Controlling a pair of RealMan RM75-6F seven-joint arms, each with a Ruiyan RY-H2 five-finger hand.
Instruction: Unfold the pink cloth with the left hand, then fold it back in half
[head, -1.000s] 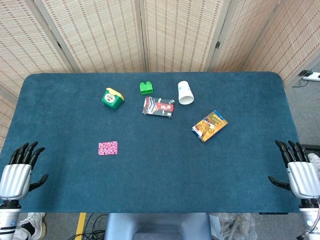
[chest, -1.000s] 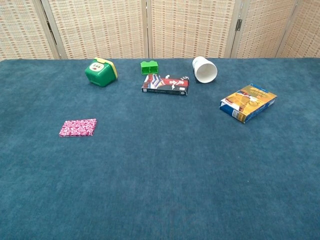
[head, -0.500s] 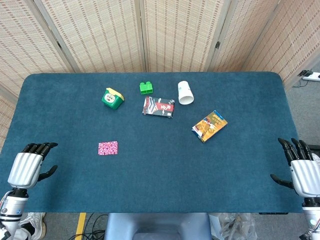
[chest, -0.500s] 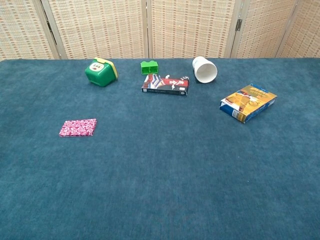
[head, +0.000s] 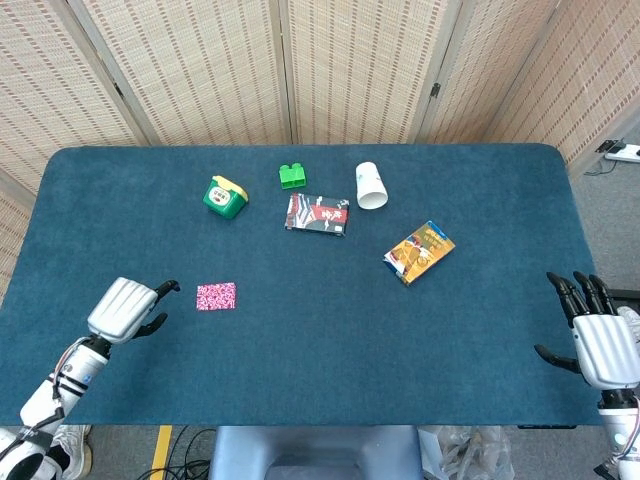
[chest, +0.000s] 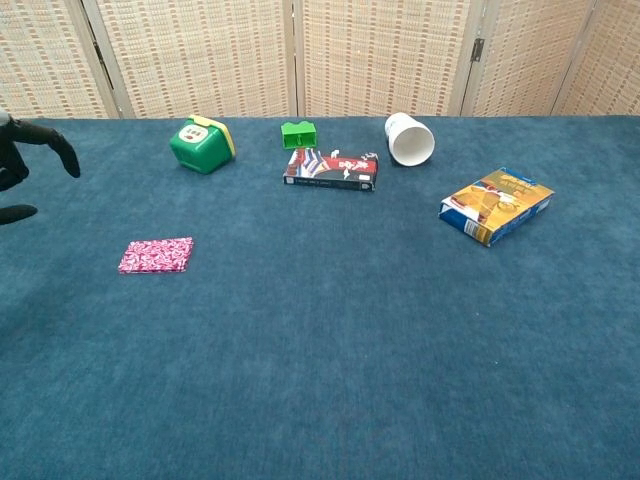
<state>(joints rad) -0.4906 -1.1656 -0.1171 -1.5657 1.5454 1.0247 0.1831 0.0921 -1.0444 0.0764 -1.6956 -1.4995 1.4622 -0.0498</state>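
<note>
We judge nothing is done yet: pink cloth (head: 216, 296) lies folded on the counter (head: 320, 350), left hand (head: 125, 309) just beside it with fingers released and empty, unfold and refold both pending.

The left hand (head: 128, 308) has swung in over the table (head: 320, 340) (now near the pink cloth (head: 216, 296)).

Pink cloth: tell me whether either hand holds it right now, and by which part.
Nothing is held. The pink cloth lies folded on the table, apart from the left hand beside it. The right hand is open at the right table edge.
</note>
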